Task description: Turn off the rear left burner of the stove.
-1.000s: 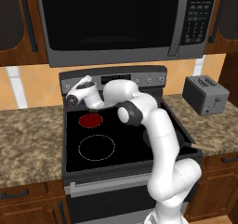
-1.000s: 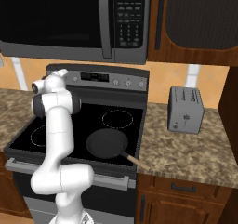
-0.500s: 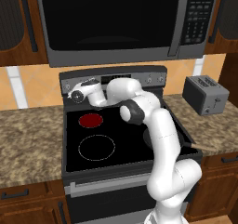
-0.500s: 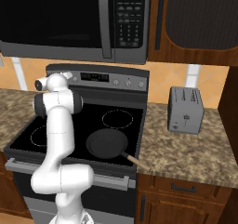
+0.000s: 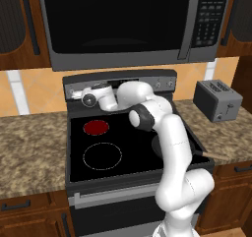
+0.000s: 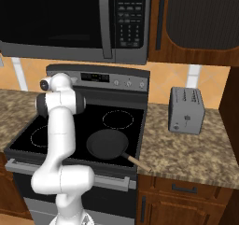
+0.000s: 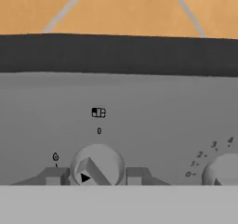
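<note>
Now gripper [image 7: 96, 176] closed around stove [image 5: 147, 147] knob [image 7: 96, 165], rear left burner [image 5: 96, 127] red.

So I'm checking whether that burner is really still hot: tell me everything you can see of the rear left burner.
The rear left burner is a small round mark in the black glass top of the stove, glowing solid red, so it looks on. It lies flat at the back left, behind a larger circle drawn only as a thin white outline. Nothing sits on it or touches it. The gripper is above and behind it at the back panel, on a knob.
</note>
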{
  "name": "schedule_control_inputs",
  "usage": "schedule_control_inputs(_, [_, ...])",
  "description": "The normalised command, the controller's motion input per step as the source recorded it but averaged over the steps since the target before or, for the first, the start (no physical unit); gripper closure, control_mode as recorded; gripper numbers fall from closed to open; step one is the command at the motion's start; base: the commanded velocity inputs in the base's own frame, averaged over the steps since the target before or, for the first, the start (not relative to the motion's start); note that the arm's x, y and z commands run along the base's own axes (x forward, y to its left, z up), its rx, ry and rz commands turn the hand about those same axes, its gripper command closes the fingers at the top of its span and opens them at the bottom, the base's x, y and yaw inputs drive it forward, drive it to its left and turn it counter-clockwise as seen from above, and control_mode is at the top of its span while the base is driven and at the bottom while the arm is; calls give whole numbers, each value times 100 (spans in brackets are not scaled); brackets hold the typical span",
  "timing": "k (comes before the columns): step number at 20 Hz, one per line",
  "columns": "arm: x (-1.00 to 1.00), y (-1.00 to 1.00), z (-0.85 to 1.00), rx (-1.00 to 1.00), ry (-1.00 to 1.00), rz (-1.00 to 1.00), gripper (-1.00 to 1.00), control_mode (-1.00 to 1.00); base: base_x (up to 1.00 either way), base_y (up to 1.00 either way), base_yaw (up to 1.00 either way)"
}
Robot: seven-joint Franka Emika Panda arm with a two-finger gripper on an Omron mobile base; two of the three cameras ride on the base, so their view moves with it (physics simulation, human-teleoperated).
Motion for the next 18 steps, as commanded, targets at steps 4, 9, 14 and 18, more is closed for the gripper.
schedule_control_inputs(4, [0, -6, 0, 42, -2, -2, 100, -100, 0, 0, 0])
schedule_control_inputs(9, [0, 0, 0, 38, -1, -3, 100, -100, 0, 0, 0])
schedule_control_inputs(14, [-1, 0, 0, 34, -1, -5, 100, -100, 0, 0, 0])
schedule_control_inputs(18, [0, 0, 0, 32, -1, -4, 100, -100, 0, 0, 0])
